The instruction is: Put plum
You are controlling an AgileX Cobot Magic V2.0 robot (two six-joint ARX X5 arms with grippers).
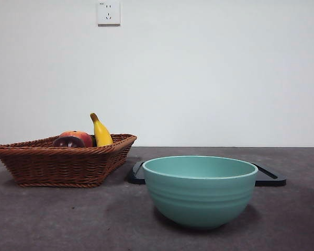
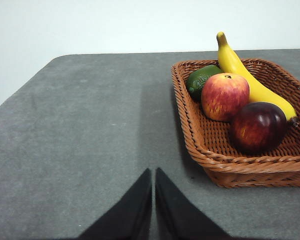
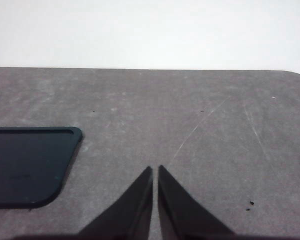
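Over bare tabletop, both grippers are hanging pinched shut, gripping nothing.

Left gripper [image 2: 153, 172] is hovering beside the wicker basket [image 2: 200, 145]; the plum [image 2: 258, 127] is lying at the basket's near corner, touching the red-orange fruit [image 2: 224, 96] and banana [image 2: 250, 80]. Right gripper [image 3: 155, 170] is hovering near the black tray [image 3: 25, 167]. Teal bowl [image 1: 200, 191] is sitting up front.
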